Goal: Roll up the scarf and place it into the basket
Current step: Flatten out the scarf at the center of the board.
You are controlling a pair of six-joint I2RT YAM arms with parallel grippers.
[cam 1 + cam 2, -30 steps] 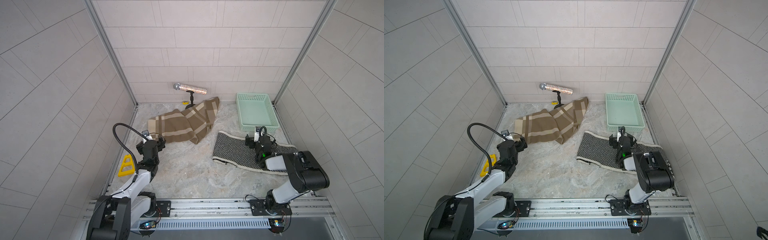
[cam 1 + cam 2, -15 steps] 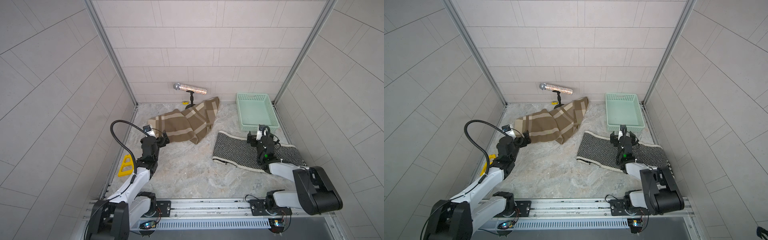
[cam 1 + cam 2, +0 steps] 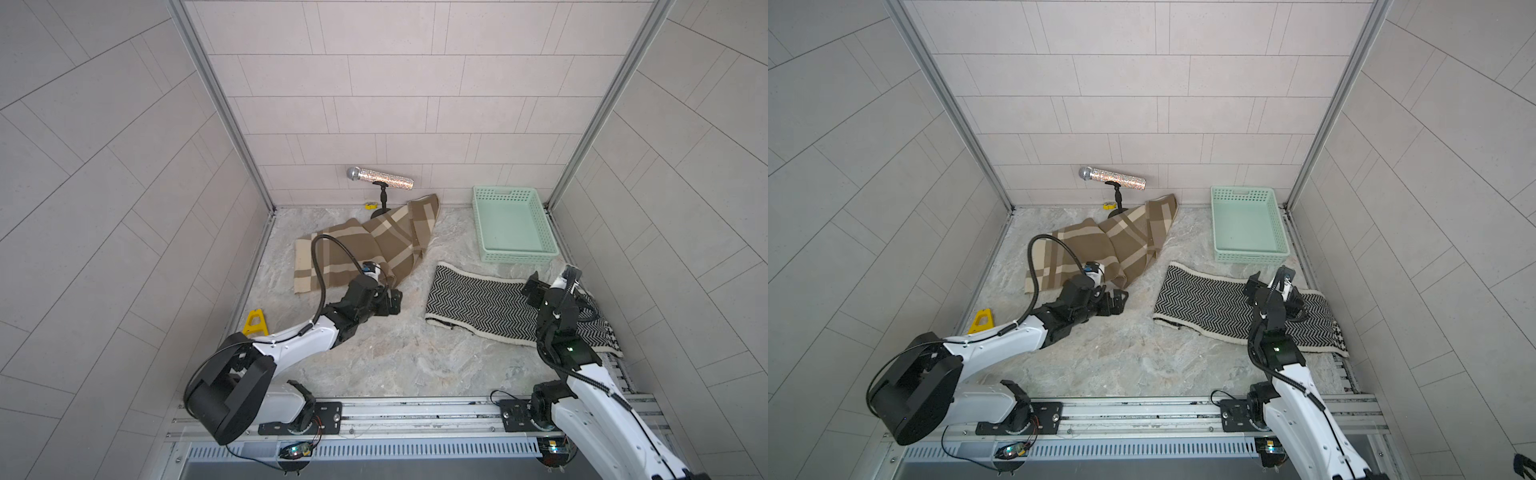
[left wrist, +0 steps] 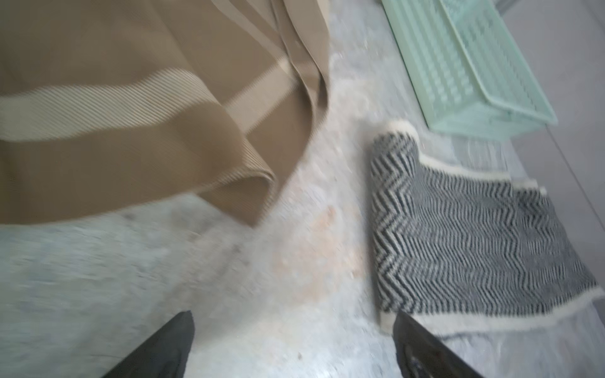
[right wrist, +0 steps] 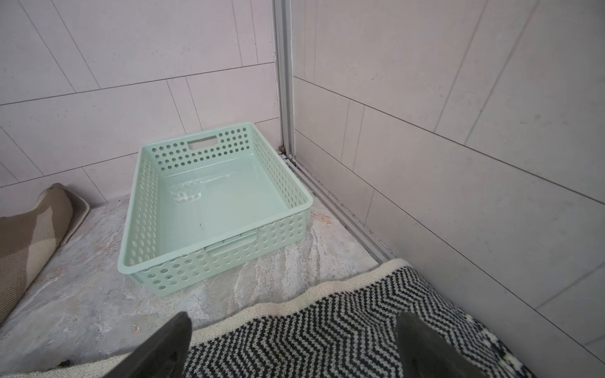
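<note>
Marble-patterned tabletop [image 3: 374, 357] fills the tiled booth. On its far left part lies a rumpled brown plaid cloth [image 3: 345, 245], folded over itself, with one corner reaching the back wall.

The herringbone scarf [image 3: 478, 303] is stretched out flat and unrolled on the right side, running from mid-table to the right wall. In both top views its far edge lies just in front of the basket [image 3: 1250, 257]. The left wrist view shows the far corner of its left end [image 4: 396, 137] curled up a little. The mint-green basket sits in the far right corner, short side toward the scarf.

The left gripper [image 3: 392, 301] hangs low over bare marble between the brown cloth and the scarf's left end, jaws spread wide with nothing between them. The right gripper [image 5: 293, 314] is above the scarf's right portion, jaws equally wide and holding nothing. Whether its tips touch the knit I cannot tell.

A glittery microphone [image 3: 380, 178] rests at a slant on a small stand by the back wall. A yellow plastic piece [image 3: 254, 323] lies by the left wall.
</note>
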